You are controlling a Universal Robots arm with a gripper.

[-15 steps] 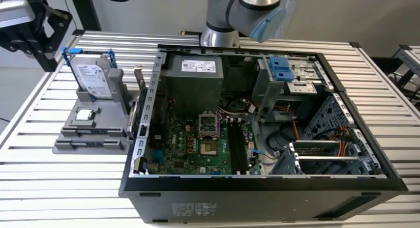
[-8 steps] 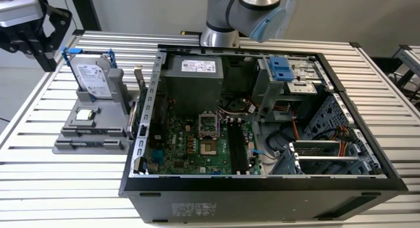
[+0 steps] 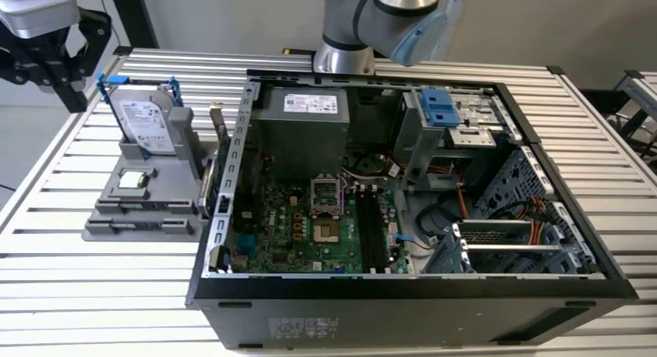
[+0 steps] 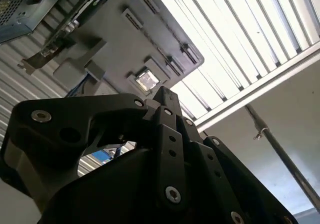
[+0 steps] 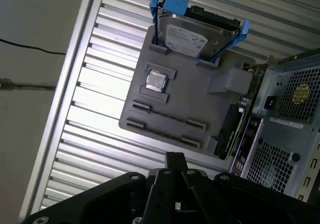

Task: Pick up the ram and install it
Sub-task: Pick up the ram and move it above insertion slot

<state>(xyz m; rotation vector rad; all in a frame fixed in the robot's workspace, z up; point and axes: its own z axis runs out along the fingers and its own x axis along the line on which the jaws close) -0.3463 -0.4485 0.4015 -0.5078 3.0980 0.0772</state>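
The gripper (image 5: 175, 159) hovers above the slatted table (image 5: 95, 99), its fingers drawn together with nothing visible between them. The ram (image 5: 167, 117), of which we see only a thin dark edge, appears to stand in a slot of the grey holder (image 5: 210, 109), near the processor chip (image 5: 156, 81) and below the hard drive (image 5: 186, 36). The open computer case (image 3: 411, 288) lies alongside.

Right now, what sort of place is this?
Likely a robotics lab bench: an open computer case on a slatted metal table, a robot arm, and a grey fixture holding a hard drive.
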